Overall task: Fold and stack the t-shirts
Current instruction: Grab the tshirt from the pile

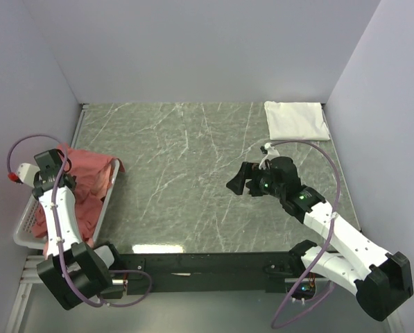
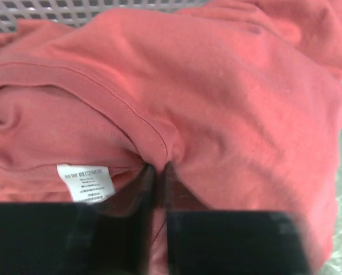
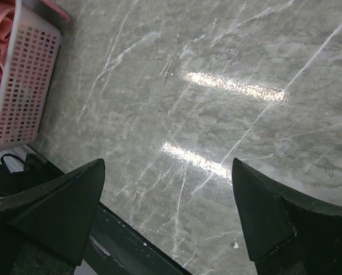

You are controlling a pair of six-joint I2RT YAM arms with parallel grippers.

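1. Over at the left edge of the table (image 1: 179, 159), the left gripper (image 2: 157, 171) is down inside the white mesh basket (image 1: 25, 234), right on top of a heap of coral fabric.
2. The wrist view shows it best: the topmost coral t-shirt (image 2: 234, 114) lies crumpled, with its ribbed collar (image 2: 102, 91) curving across and the white neck label (image 2: 86, 182) just left of the fingers.
3. The left fingers are drawn nearly together, and a pucker of collar rib is pinched at their tips. That reads as a clamp on the shirt's neckline.
4. The right gripper (image 3: 168, 166) hangs over the bare marble toward the right side, jaws spread wide with nothing between them.
5. In the far right corner sits a white t-shirt (image 1: 297, 119), folded into a neat rectangle, which looks like the start of the stack.
6. Step in hand, as I judge it: picking the next coral shirt out of the basket. Folding has not begun on this one.
7. The next move calls for a lift straight up, high enough to clear the basket rim, then a carry to the open middle of the table.
8. More coral cloth sits underneath, so a second shirt could drag along.
9. The right gripper is well placed to catch a hem or shoulder and help spread it flat.
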